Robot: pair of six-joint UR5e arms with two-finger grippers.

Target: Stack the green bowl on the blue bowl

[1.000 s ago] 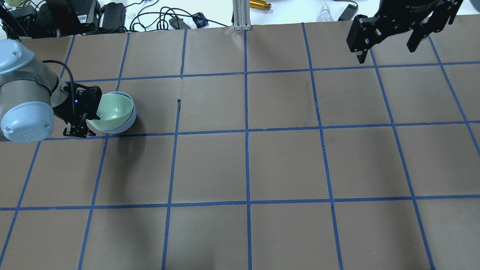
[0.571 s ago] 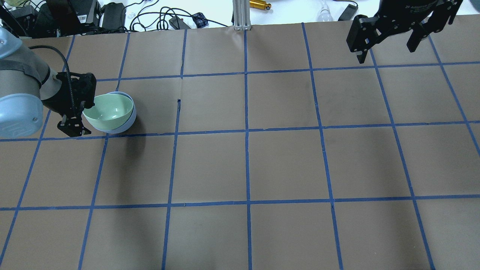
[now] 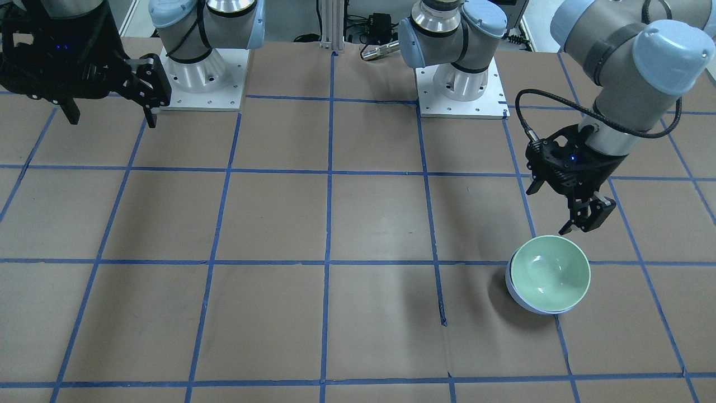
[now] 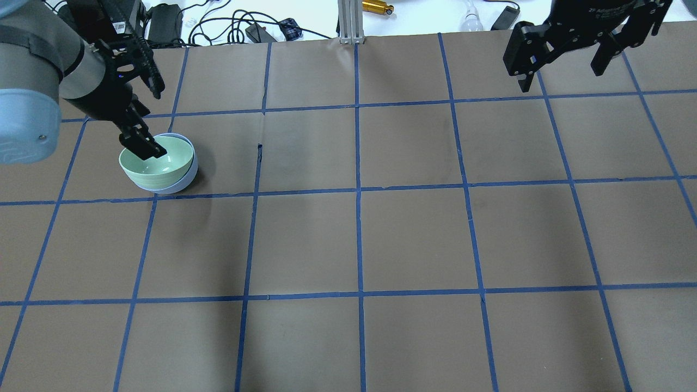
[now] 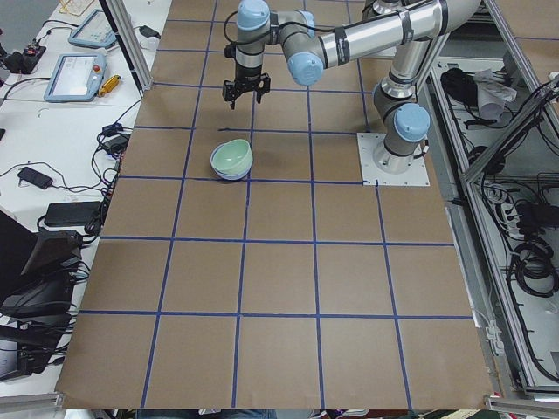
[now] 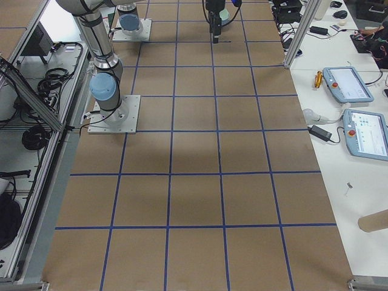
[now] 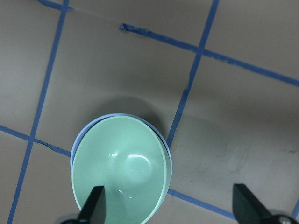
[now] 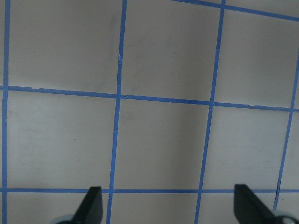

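Note:
The green bowl (image 4: 160, 163) sits nested inside the blue bowl (image 4: 187, 177) on the left part of the table. The blue bowl shows only as a rim and side around it. The pair also shows in the front view, green bowl (image 3: 551, 272) in blue bowl (image 3: 516, 295), and in the left wrist view, green bowl (image 7: 119, 175) in blue bowl (image 7: 168, 156). My left gripper (image 4: 153, 120) is open and empty, raised above the bowls' near-left side, touching neither. My right gripper (image 4: 561, 73) is open and empty, high over the far right of the table.
The brown table cover (image 4: 414, 239) carries a blue tape grid. Cables and power bricks (image 4: 163, 22) and an aluminium post (image 4: 351, 22) lie beyond the far edge. Both arm bases (image 3: 461, 95) stand on plates at the robot's side.
My left gripper has drawn back from the green bowl's left rim, risen and turned. The nested bowls have stayed in place. The right arm has not moved.

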